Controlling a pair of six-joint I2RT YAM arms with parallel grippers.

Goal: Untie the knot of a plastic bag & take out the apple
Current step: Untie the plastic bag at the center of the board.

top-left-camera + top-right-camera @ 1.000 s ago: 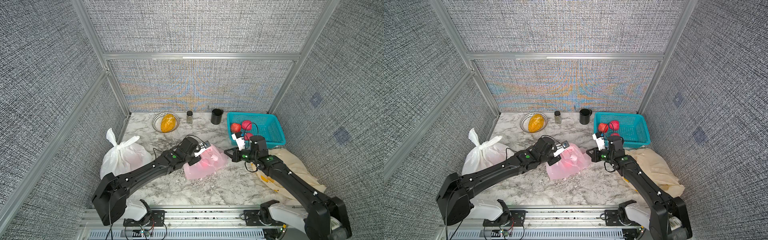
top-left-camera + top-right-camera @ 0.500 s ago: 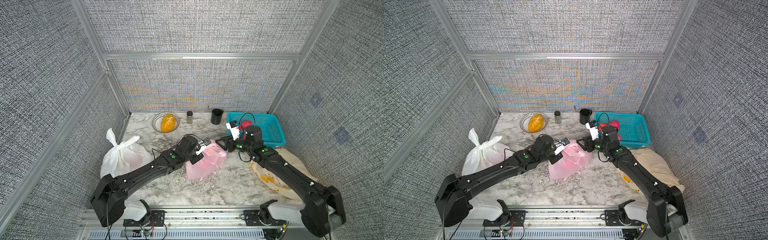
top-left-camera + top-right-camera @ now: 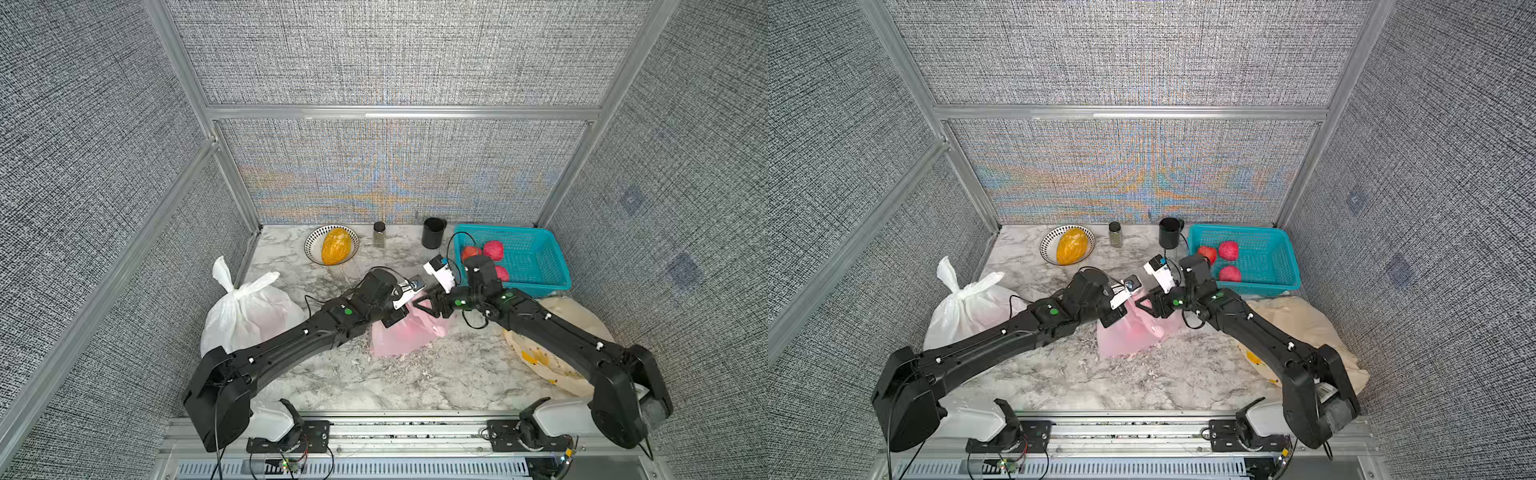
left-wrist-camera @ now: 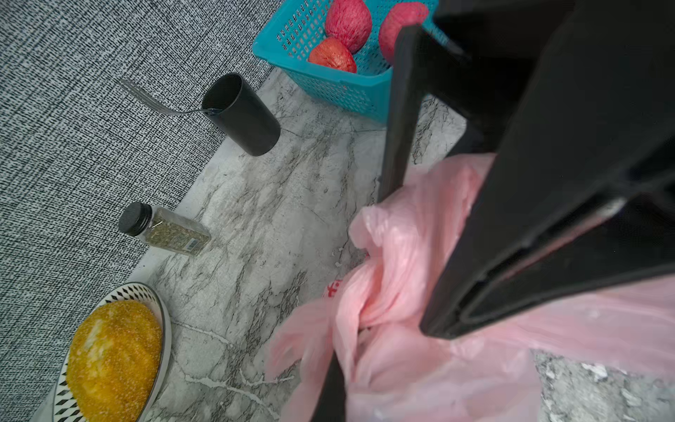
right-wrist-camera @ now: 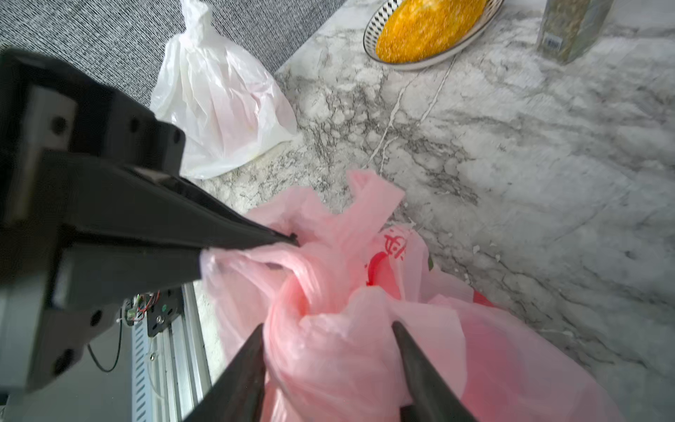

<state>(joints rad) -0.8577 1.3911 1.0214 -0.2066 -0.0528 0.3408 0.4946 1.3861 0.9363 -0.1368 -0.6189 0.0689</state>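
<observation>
**Two arms meeting over a pink bag on a marble worktop (image 3: 415,386).**

- **Bag (image 3: 401,338):** It lies near the middle of the worktop, between a white bag (image 3: 249,311) and a teal basket (image 3: 536,266). Both top views show the two claws converging on its far end.
- **Knot (image 5: 307,288):** It is intact. Twisted film is gathered at the bag's neck, and loose ears stand out from it.
- **Left claw (image 5: 288,239):** The tips are together, clamped on one ear of pink film just beside the knot.
- **Right claw (image 5: 328,325):** The tips are apart. Its fingers (image 5: 412,350) stand on either side of the bunched neck, just below the knot. Whether they press the film cannot be told.
- **Apple (image 5: 511,365):** It is inside the bag and seen only as a red blur through the film.
- **Basket:** It sits at the far right of the worktop and holds three red fruits (image 3: 493,250).
- **Back edge:** A patterned bowl (image 3: 311,245) holds a golden, crumb-coated bun. Beside it stand a herb jar (image 3: 379,234) and a black cup (image 3: 433,232). The left wrist view shows a fork (image 4: 160,102) in the cup.
- **Cloth (image 3: 573,316):** Cream-coloured, it lies on the right side of the worktop, partly beneath the right arm.
- **White bag:** It is tied at the top and rests against the left wall, well apart from both claws.
</observation>
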